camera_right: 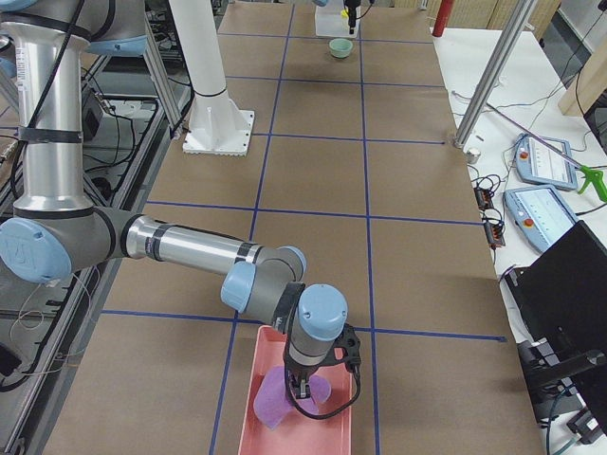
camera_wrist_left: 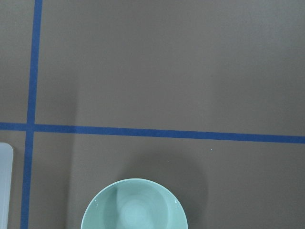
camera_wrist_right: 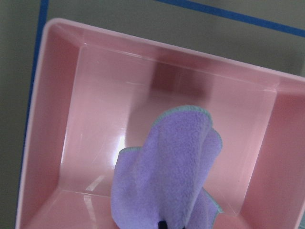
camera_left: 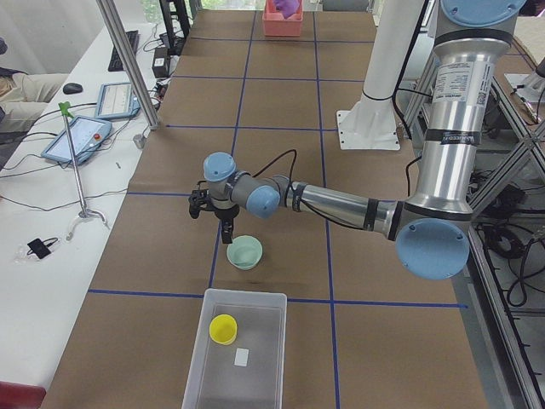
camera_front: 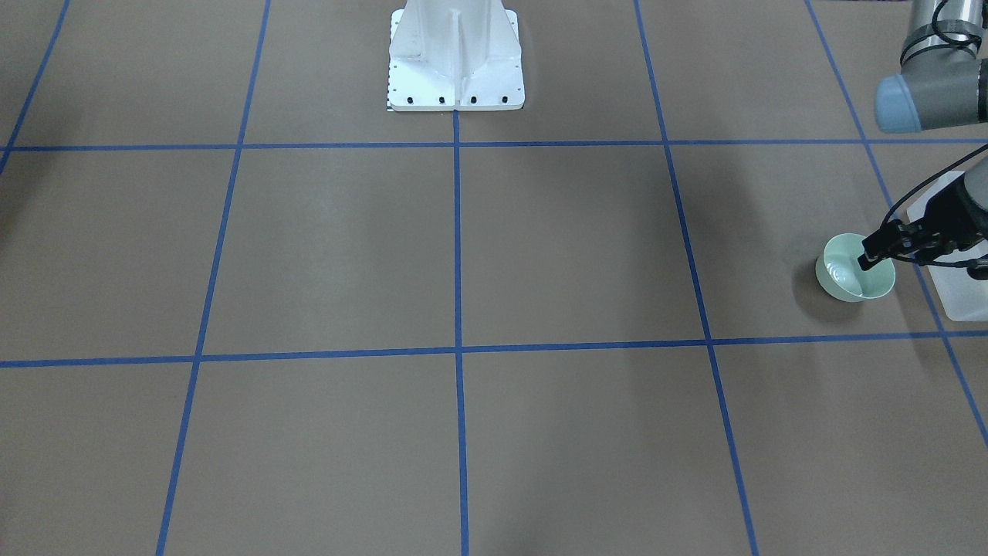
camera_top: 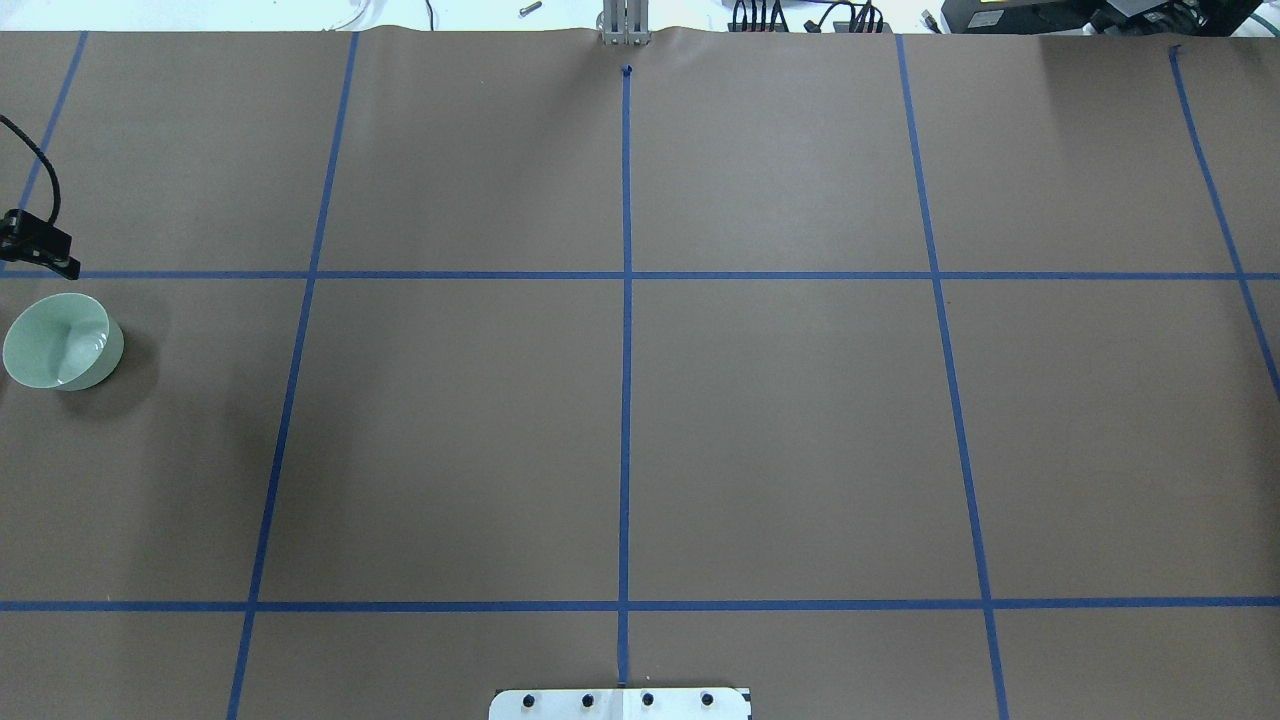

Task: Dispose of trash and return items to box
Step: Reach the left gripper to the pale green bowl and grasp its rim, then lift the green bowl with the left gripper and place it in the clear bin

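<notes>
The pale green bowl (camera_front: 853, 272) stands upright and empty on the table, next to the frosted white box (camera_left: 255, 336). The box holds a yellow cup (camera_left: 223, 328) and a small white piece (camera_left: 242, 357). My left gripper (camera_front: 872, 253) hangs just above the bowl's rim and looks open and empty. The left wrist view shows the bowl (camera_wrist_left: 133, 207) below, with no fingers in sight. My right gripper (camera_right: 302, 384) is shut on a purple cloth (camera_wrist_right: 176, 167) and holds it over the pink tray (camera_wrist_right: 95, 119) at the table's far right end.
The white robot base (camera_front: 455, 58) stands at the middle of the table's robot side. Blue tape lines cross the brown table. The box's corner (camera_wrist_left: 5, 181) shows at the left wrist view's edge. Tablets and cables lie on the side bench (camera_left: 85, 136).
</notes>
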### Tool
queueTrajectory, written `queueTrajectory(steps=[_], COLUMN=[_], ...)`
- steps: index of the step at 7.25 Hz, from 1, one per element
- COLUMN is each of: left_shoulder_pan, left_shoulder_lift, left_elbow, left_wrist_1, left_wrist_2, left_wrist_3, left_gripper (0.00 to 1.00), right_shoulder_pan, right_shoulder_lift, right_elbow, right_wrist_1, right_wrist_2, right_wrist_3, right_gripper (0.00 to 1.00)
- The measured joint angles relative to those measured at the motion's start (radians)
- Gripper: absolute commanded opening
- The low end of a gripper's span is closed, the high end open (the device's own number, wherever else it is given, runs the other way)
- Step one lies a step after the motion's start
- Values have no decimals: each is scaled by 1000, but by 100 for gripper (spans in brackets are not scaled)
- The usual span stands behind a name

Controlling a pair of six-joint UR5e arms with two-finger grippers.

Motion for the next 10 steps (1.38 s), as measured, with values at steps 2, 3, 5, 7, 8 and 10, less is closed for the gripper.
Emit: queueTrajectory(steps=[2,3,5,7,8,10], left_shoulder_pan=[71,102,152,170,172,172], left_shoulder_lift=[2,2,2,7,8,9], left_elbow=[12,33,84,102,105,96], left_wrist_1=[-27,-55,-148,-177,-180,-175], left_wrist_2=[51,72,108,113,111,99], left_wrist_3=[-60,-83,-146,-167,-169,-168], left_gripper=[97,90,45,0,0,0], right_shoulder_pan=[2,3,4,4,4,4], right_shoulder_lift=[-5,-1,8,13,13,15], right_elbow=[-29,-29,-19,-12,-7,1], right_wrist_1=[38,43,45,45,45,44], right_wrist_2=[4,8,14,27,32,38], right_wrist_3=[6,11,28,41,43,45], right_gripper=[100,100,100,100,100,100])
